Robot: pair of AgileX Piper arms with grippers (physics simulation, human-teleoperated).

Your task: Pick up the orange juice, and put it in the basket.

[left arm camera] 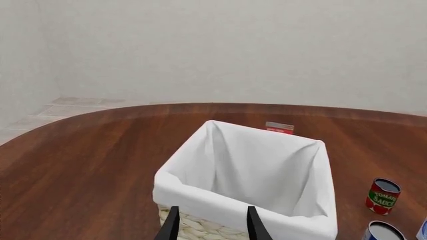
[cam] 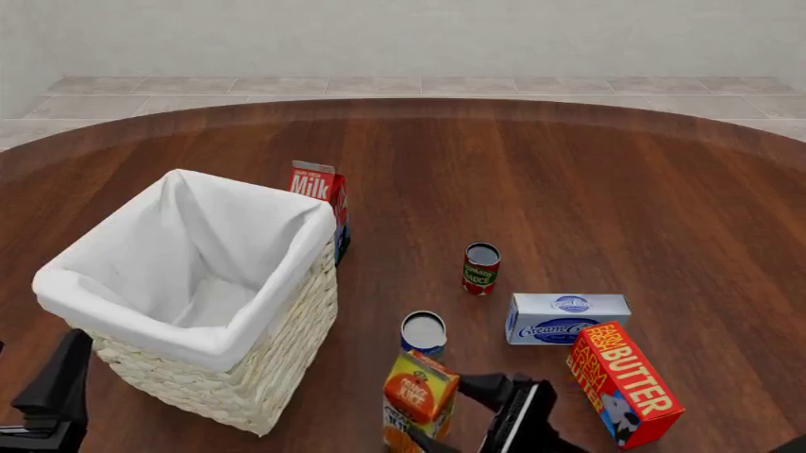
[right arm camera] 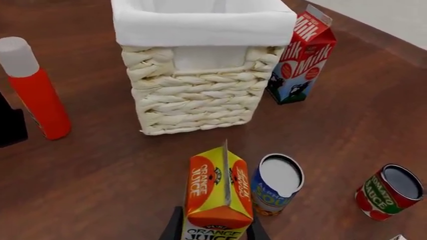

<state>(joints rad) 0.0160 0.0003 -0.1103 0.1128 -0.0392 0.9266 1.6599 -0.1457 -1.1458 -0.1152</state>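
basket (cam: 240, 373) left | milk carton (cam: 317, 189) behind it | orange juice (cam: 420, 392) right, can (cam: 425, 332) behind

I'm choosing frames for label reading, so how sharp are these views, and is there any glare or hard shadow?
All three are clean renders, with no blur or glare. Front view: even light, only faint soft shadow beside the basket; the butter box reads clearly. Right wrist view: the orange juice and milk carton print is crisp. Left wrist view: the tomato sauce can label is small but legible.
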